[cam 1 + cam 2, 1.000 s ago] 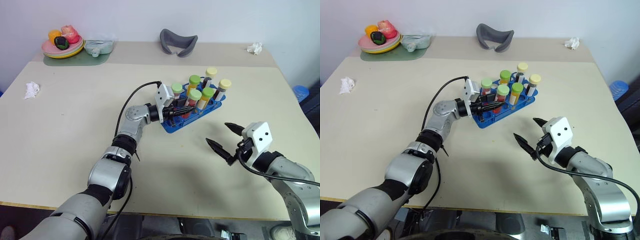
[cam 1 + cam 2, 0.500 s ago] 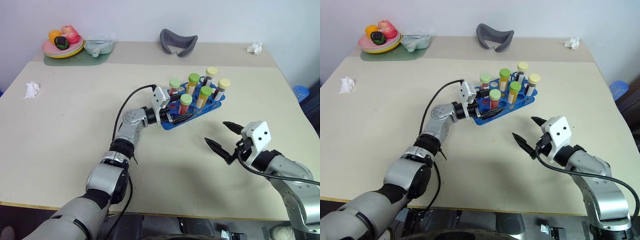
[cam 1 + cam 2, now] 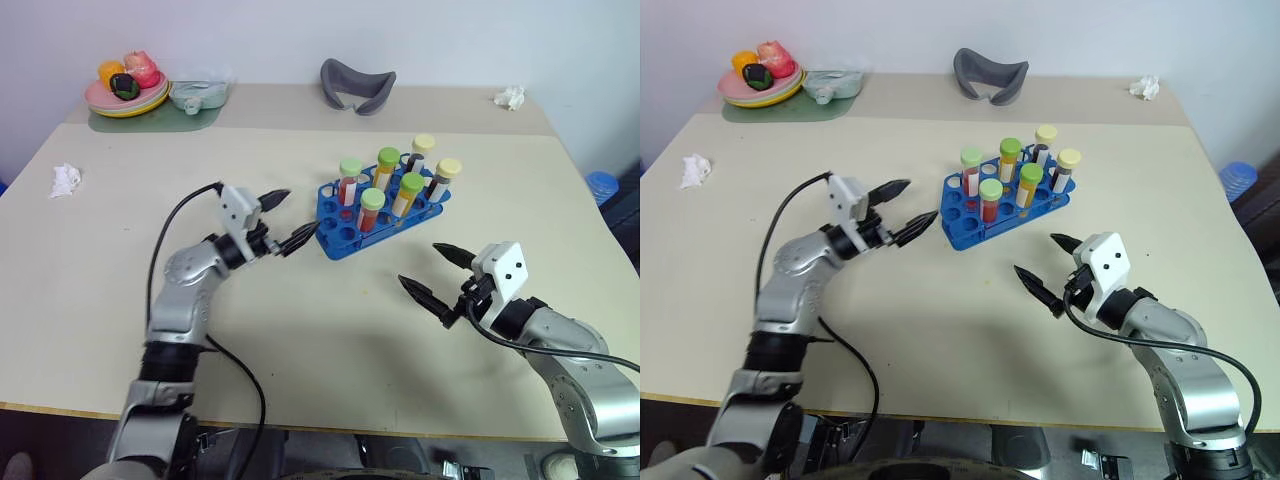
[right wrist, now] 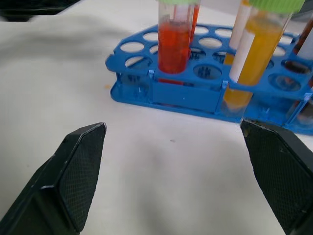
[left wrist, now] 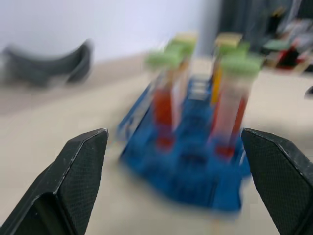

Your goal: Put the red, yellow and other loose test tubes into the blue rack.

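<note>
The blue rack (image 3: 338, 227) stands near the table's middle, and every tube I see is upright in it. Red tubes (image 3: 371, 210) with pale green caps stand toward its left end, yellow tubes (image 3: 408, 193) with green caps stand behind them, and dark tubes (image 3: 446, 176) with cream caps are at the far right. My left gripper (image 3: 295, 216) is open and empty just left of the rack, pointing at it; its wrist view shows the rack (image 5: 195, 166) straight ahead. The right gripper (image 3: 420, 265) is open and empty in front of the rack, and its wrist view shows a red tube (image 4: 173, 46).
A plate of fruit (image 3: 125, 92) and a pale dish (image 3: 198, 95) sit at the far left corner. A grey curved object (image 3: 357, 85) lies at the back. Crumpled tissues lie at the left edge (image 3: 64, 180) and at the far right (image 3: 510, 97).
My left gripper has let go of a red tube in the rack, opened, and drawn back to the left. The rack has settled slightly. The right arm has stayed put.
</note>
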### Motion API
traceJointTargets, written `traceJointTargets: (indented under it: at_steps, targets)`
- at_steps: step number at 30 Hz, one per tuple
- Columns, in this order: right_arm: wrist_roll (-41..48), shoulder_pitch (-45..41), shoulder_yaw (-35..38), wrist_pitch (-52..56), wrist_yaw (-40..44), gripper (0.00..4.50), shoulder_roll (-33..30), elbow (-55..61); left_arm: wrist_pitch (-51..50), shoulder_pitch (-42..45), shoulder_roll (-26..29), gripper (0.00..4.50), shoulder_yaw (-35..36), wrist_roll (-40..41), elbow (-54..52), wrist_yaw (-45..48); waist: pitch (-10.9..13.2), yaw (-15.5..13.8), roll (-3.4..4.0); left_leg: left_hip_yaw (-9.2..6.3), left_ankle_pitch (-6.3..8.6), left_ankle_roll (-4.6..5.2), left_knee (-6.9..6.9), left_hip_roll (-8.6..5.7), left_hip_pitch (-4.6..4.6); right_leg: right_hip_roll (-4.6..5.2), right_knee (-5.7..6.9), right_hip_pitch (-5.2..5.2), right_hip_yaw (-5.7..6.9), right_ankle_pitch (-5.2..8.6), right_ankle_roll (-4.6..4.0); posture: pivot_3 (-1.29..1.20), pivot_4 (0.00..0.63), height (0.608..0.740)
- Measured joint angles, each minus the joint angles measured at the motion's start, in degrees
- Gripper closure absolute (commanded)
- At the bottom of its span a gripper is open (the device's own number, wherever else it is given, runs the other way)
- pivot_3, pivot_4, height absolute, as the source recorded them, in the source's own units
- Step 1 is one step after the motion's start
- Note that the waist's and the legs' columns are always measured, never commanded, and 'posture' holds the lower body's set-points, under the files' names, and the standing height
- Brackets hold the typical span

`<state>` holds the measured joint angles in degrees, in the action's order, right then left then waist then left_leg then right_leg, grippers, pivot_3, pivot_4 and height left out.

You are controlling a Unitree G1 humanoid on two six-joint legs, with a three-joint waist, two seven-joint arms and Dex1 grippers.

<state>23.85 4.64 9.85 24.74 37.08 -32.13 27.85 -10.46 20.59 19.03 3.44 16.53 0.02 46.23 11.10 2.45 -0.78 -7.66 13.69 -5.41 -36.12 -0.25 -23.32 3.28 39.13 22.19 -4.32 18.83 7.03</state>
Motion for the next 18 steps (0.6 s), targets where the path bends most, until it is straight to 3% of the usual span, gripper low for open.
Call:
traceJointTargets:
  at_steps: [5,10,18]
  targets:
    - [-0.33,2.3,1.78,-4.4,3.11,0.0,-1.03,-3.83,-4.03,-10.25,6.21,0.08,3.22,1.79,-9.56,-0.85,0.0,0.11,0.0,0.0,0.0,0.0,0.05,0.02,0.0,-0.01,0.0,0.03,0.0,0.01,-0.01,0.0,0.15,0.74]
    - [0.61,8.16,9.61,-11.66,8.52,0.0,-2.47,-9.07,-8.42,-23.68,12.02,0.08,10.18,6.43,-23.41,-1.49,-0.01,-0.04,0.02,0.04,0.03,0.05,0.06,0.03,0.05,0.04,-0.07,-0.1,0.0,0.01,-0.02,0.0,0.15,0.74]
    - [3.46,11.96,17.59,-20.13,16.21,0.0,-3.29,-17.86,-12.7,-35.19,14.46,0.08,15.83,12.39,-34.2,-2.66,-0.04,0.08,0.09,0.16,0.14,0.18,0.27,0.06,1.16,0.03,-0.51,-1.28,-0.03,0.07,-0.07,0.0,0.15,0.74]
